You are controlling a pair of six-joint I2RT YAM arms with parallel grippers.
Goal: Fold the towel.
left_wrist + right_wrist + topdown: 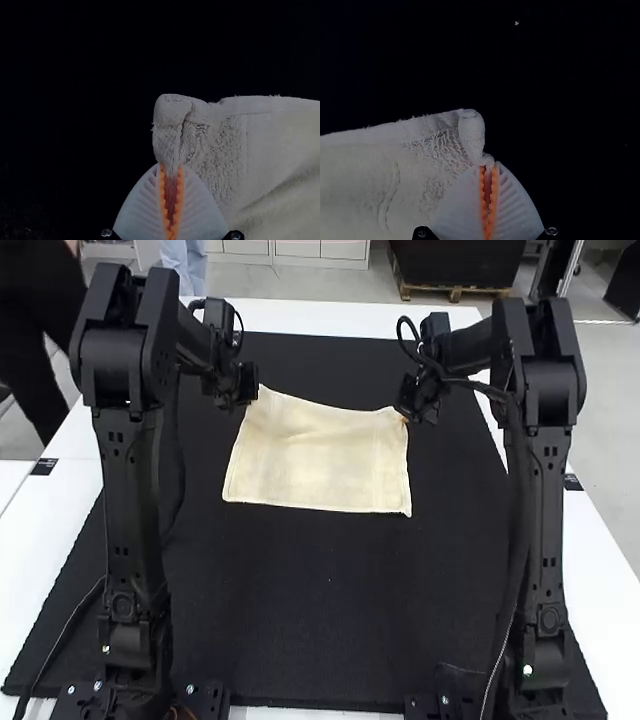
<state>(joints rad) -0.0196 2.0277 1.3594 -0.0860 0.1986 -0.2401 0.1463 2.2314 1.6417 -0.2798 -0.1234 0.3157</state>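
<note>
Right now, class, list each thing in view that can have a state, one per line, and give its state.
Towel: spread on the mat, far corners pinched.
Left gripper: closed on one far corner.
Right gripper: closed on the other far corner.
Black mat: flat on the table.

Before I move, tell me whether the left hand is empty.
No, the left hand has the far left corner of the towel pinched in its grip.
</note>
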